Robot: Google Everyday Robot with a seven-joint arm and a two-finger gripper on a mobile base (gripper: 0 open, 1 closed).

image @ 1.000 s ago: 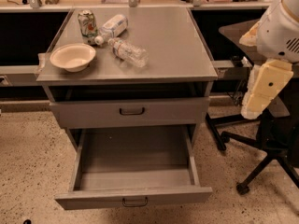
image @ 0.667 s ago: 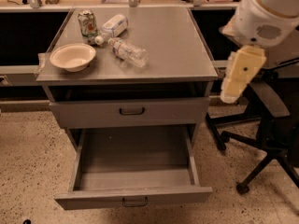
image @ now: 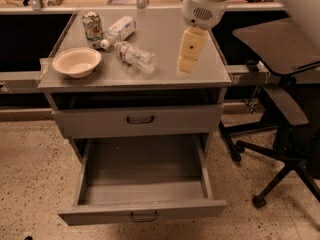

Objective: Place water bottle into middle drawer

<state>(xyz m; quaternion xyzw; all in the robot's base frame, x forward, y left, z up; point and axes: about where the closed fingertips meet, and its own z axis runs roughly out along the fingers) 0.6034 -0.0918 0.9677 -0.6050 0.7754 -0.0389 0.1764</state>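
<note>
1. We have the gripper [image: 184,68] hanging over the bench top [image: 165,29], close to the right edge and a little back from the front edge. It carries nothing.
2. Apart or together? We cannot tell from this angle; the tool reads as one pale block pointing down.
3. The water bottle [image: 136,57] lies on its side toward the front edge, left of the gripper and clear of it, no contact at all. Its cap points toward the back-left corner.
4. Crowd check: a bowl [image: 76,62] sits near the front-left corner, and a can [image: 92,25] stands behind it along the left edge. The white-labelled bottle [image: 119,30] lies just beside the can. That one is not our target.
5. Below the front edge, the upper drawer front [image: 140,120] is closed, while the middle drawer [image: 142,164] is pulled well out with nothing visible inside.
6. So here is the score as we judge it: the drawer is ready and the arm is up at bench height, but the grasp is not yet made.
7. Left to do: shift left over the bottle, take hold of it, carry it past the front edge and lower it into the drawer.
8. An office chair [image: 280,84] stands off the right edge, well clear.
</note>
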